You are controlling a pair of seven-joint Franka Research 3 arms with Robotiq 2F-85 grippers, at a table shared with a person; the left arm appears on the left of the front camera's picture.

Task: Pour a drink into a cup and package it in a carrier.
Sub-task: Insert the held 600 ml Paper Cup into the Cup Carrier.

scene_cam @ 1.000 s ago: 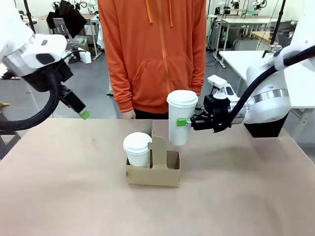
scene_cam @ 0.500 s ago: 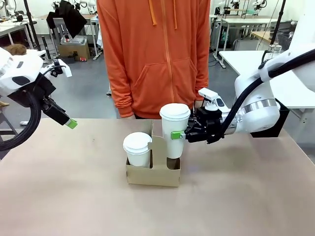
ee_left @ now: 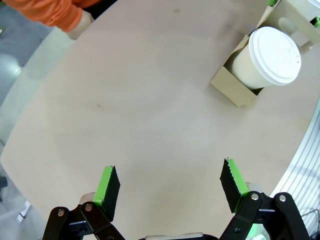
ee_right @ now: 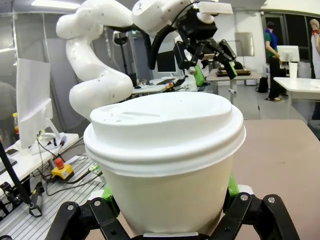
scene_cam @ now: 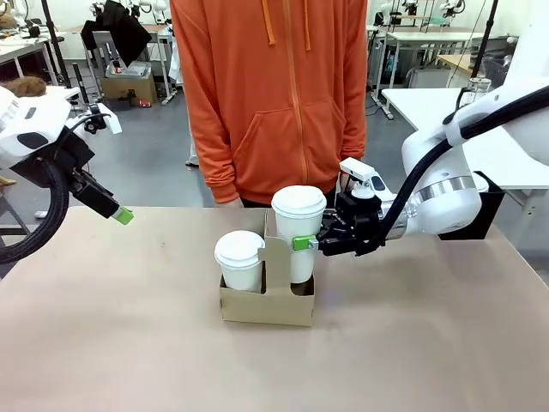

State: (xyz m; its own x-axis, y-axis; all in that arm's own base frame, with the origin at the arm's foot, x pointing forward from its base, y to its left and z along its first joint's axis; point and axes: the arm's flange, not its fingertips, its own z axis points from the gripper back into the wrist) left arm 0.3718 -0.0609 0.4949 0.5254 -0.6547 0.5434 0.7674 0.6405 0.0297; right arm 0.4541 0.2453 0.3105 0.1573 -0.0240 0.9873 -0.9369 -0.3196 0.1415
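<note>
No print or label can be read on any of the things; both cups and their lids are plain white and the cardboard is bare brown.

Two lidded paper cups show, one carrier, two pincers, and one person in an orange hooded top [scene_cam: 274, 94] standing at the far side of the counter [scene_cam: 129, 343].

At the left, the left pincer [scene_cam: 123, 215] hangs above the counter's far left part, well apart from the carrier. In its own wrist view the left pincer [ee_left: 170, 185] stands wide open, its green pads [ee_left: 106, 185] holding nothing and touching nothing, bare counter under them.

In the middle, the brown cardboard carrier [scene_cam: 267, 302] sits on the counter with its upright centre handle [scene_cam: 276, 262]. Its left pocket holds a shorter-looking lidded cup [scene_cam: 239, 260], seated low. The tall cup [scene_cam: 298, 232] is held on the right side of the handle, its base still showing above the carrier's front wall; it is not yet seated in the pocket.

At the right, the right pincer [scene_cam: 307, 243] is closed on the tall cup's side, a green pad against the paper. In the right wrist view the cup [ee_right: 165, 165] sits between the pincer's fingers [ee_right: 107, 192], lid on.
</note>
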